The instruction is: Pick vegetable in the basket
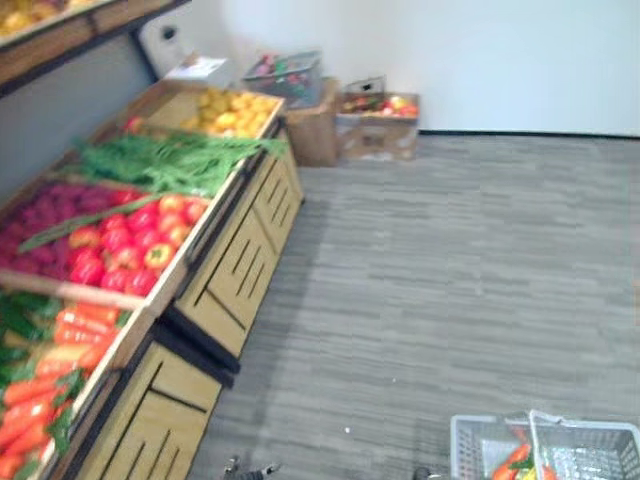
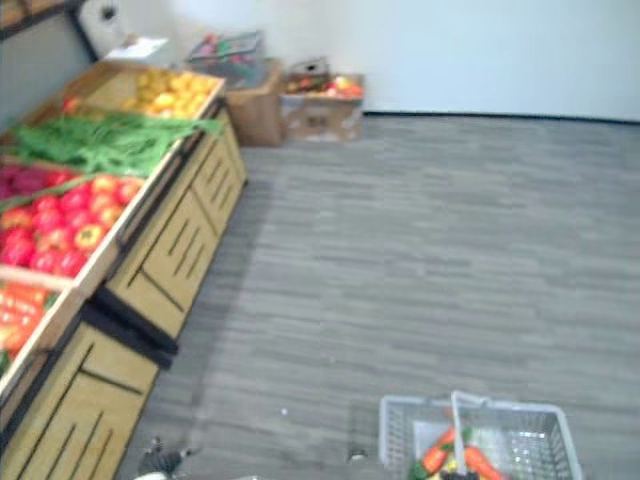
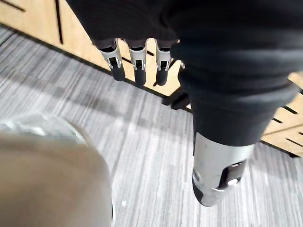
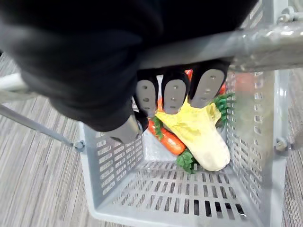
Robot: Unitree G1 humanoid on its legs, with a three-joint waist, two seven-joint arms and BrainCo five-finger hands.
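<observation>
Vegetables already loaded: pale cabbage (image 4: 203, 135) lying slantwise along the bottom of the basket (image 4: 165, 201), carrots (image 4: 170, 139) tucked beside and partly under it, green leaf bits at the edges. Cabbage is cream-yellow with a white stem end, crinkled leaf. Carrots are glossy orange, so they look like plastic props, light and rigid. All of it has slid to one end of the basket, likely because the basket hangs tilted.

Basket is grey slotted plastic, at 5 o'clock in the left eye view, low over the floor (image 1: 450, 260). Right hand (image 4: 174, 97) has its fingers curled under and round the grey handle (image 4: 265, 45), carrying the load. That grip keeps the basket mouth up and free for the next item.

Left hand (image 3: 138, 66) hangs with fingers straight and relaxed, thumb apart, holding nothing. It is near the foot of the display stand (image 1: 235, 280), so it reads as the picking hand.

Stand runs from 8 to 11 o'clock: crate carrots (image 1: 50, 370) nearest, then tomatoes (image 1: 125, 245), greens (image 1: 170, 160), yellow produce furthest. Cardboard boxes (image 1: 375, 125) at 12 o'clock by the wall.

Judgement: partly done, next pick not yet begun.
</observation>
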